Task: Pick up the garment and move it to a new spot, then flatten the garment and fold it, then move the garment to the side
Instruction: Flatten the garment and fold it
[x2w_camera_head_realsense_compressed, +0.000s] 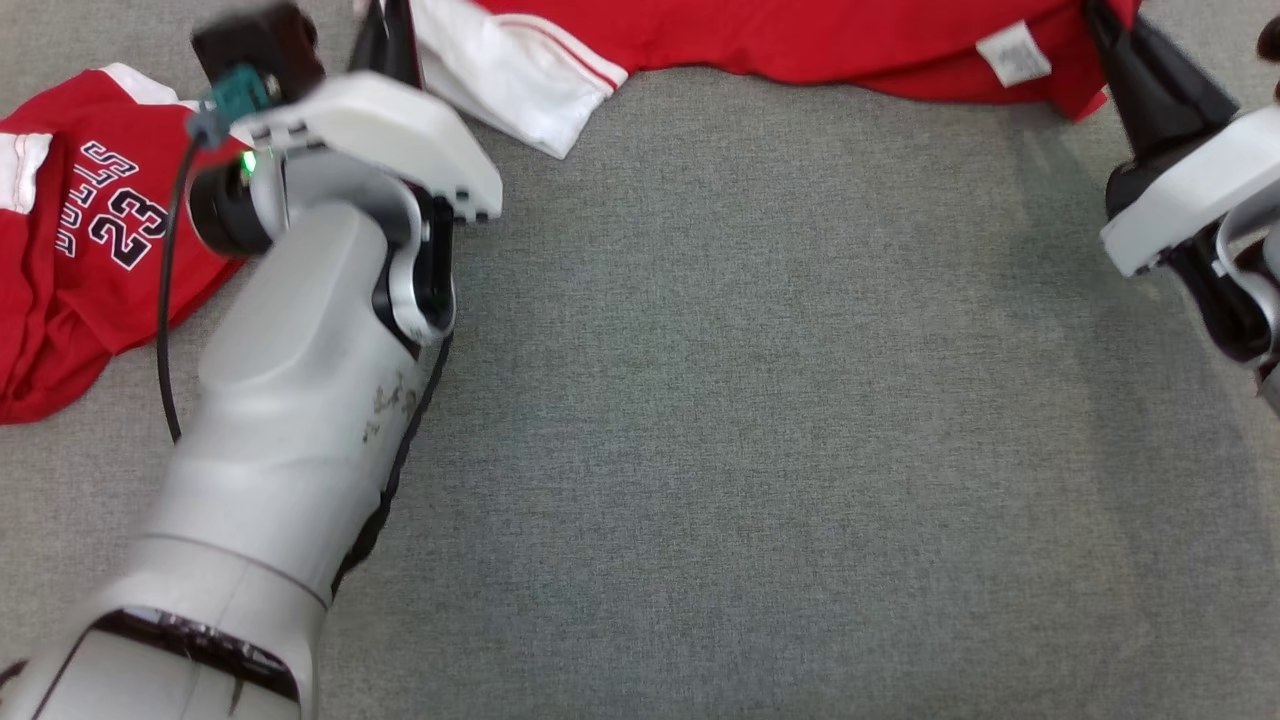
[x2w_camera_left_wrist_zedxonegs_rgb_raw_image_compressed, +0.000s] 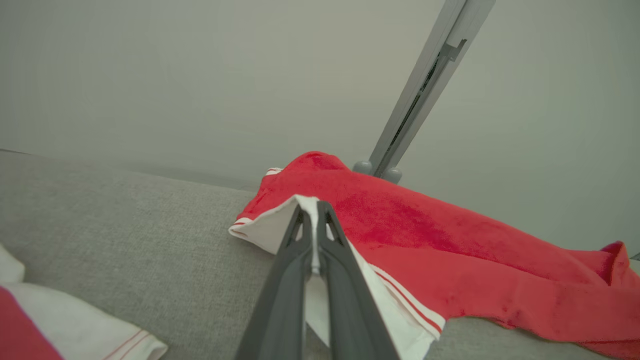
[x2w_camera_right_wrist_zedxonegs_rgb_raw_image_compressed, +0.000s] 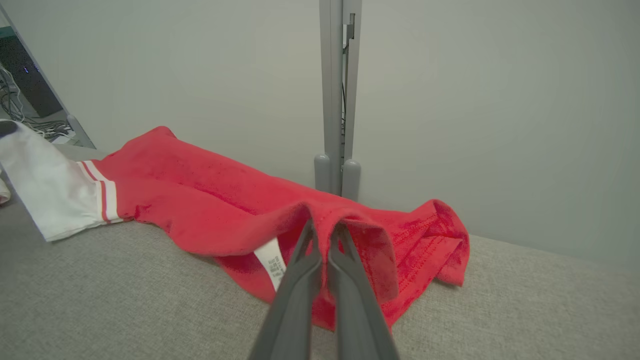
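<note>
Grey cloth-covered counter (x2w_camera_head_realsense_compressed: 760, 400), bare across the middle of the head view. Plain pale wall (x2w_camera_right_wrist_zedxonegs_rgb_raw_image_compressed: 475, 100) behind its far edge in both wrist views.

Garment (x2w_camera_head_realsense_compressed: 800, 40): red shirt with white sleeves, lying stretched sideways along the far edge of the counter, at the top of the head view, spanning from one hand to the other. The middle sags onto the counter and both gripped ends are lifted a little.

Left arm (x2w_camera_head_realsense_compressed: 290, 400): pale forearm running from lower left up toward the garment, with a black cable (x2w_camera_head_realsense_compressed: 165, 300) looping beside it.

Second shirt (x2w_camera_head_realsense_compressed: 90, 260): red, white trim, number 23 printed on it, crumpled on the counter at far left, apart from the garment and partly under the left wrist.

Grey upright post (x2w_camera_right_wrist_zedxonegs_rgb_raw_image_compressed: 336, 100) against the wall, just behind the garment.

White sleeve (x2w_camera_head_realsense_compressed: 520, 80) with thin red stripes, at the garment's left end, cuff resting on the counter.

Left hand (x2w_camera_left_wrist_zedxonegs_rgb_raw_image_compressed: 314, 212): jaws pinched tight on the sleeve's white edge, with cloth between the fingers.

Right hand (x2w_camera_right_wrist_zedxonegs_rgb_raw_image_compressed: 325, 227): jaws pinched tight on a fold of red fabric at the garment's right end, near the hem.

Small white label (x2w_camera_head_realsense_compressed: 1013, 53) on the red fabric, just left of the right hand.
</note>
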